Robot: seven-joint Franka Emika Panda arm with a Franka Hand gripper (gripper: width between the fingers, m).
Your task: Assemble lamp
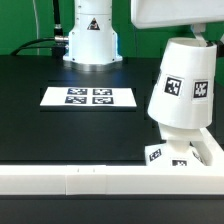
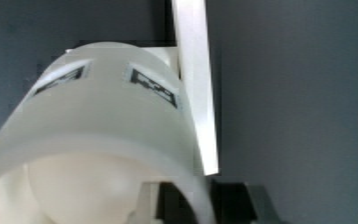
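The white conical shade point(image 1: 183, 90), with square tags on its side, stands tilted over the low square base point(image 1: 160, 155) at the exterior view's right. My gripper point(image 1: 197, 36) comes down from the top right and is shut on the shade's upper rim. In the wrist view the shade point(image 2: 87, 130) fills much of the frame's left half, and its wall runs between my two dark fingers point(image 2: 172, 205); the gripper point(image 2: 202, 202) is closed on that wall. I cannot tell whether the shade's lower end touches the base. The bulb shows inside the shade at the bottom of the wrist view.
The long white rail point(image 1: 100, 182) runs along the front and turns up beside the base at the right; it also shows in the wrist view point(image 2: 194, 80). The marker board point(image 1: 88, 96) lies at centre left. The arm's pedestal point(image 1: 90, 35) stands at the back.
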